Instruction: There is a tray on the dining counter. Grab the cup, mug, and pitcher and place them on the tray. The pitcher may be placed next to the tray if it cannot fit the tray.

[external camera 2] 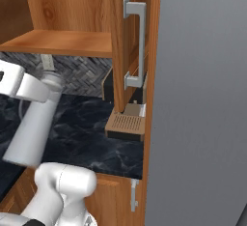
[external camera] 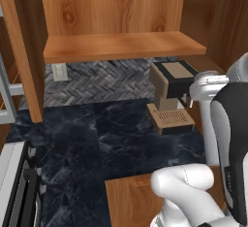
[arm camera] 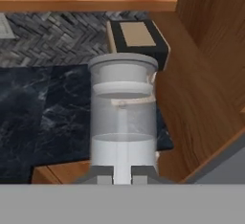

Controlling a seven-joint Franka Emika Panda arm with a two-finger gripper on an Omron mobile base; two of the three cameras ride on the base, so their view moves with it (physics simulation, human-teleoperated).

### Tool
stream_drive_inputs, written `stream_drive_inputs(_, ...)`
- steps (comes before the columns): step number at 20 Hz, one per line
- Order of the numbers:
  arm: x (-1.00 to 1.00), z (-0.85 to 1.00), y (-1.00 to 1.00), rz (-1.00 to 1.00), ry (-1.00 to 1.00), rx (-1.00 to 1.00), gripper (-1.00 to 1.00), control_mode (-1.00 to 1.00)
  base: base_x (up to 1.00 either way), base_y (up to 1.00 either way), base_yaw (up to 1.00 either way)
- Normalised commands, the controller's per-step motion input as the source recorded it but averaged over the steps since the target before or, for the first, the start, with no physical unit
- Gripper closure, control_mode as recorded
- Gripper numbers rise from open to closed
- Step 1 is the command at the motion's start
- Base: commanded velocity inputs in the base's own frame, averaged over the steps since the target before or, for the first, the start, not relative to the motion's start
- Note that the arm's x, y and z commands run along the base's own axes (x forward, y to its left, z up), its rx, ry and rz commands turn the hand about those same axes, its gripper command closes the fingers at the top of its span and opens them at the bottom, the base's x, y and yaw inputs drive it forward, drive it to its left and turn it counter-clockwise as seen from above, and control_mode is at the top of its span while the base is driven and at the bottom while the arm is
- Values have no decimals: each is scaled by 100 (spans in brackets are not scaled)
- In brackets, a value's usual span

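Narrowly closed, the tool (arm camera: 122, 174) is clamped on the pitcher (arm camera: 123, 115) by its handle, the two dark tips being pressed to either side of it; the pitcher is held tilted, above the black marble worktop (external camera: 97, 143); behind it, a tan and black coffee machine (external camera: 170, 95) is seen against the herringbone backsplash (external camera: 106, 79), its slotted drip tray (external camera: 170, 119) resting on the worktop; a wooden shelf (external camera: 121, 45) is fixed overhead; a wooden cabinet wall (arm camera: 206, 50) stands close at the right of the hand view; a cabinet door with a metal handle (external camera 2: 137, 41) is seen edge-on in the right base view, in front of the machine.
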Motion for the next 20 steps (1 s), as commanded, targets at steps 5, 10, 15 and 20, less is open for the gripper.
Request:
stream_drive_inputs(5, 2, 44, 0, 4, -9, 0, 100, -100, 0, 0, 0)
stream_drive_inputs(10, 7, 18, 0, 5, -7, 0, 100, -100, 0, 0, 0)
stream_drive_inputs(15, 0, 0, -6, 2, -2, -3, 100, -100, 0, 0, 0)
stream_drive_inputs(20, 0, 0, -1, 2, -8, -3, 100, -100, 0, 0, 0)
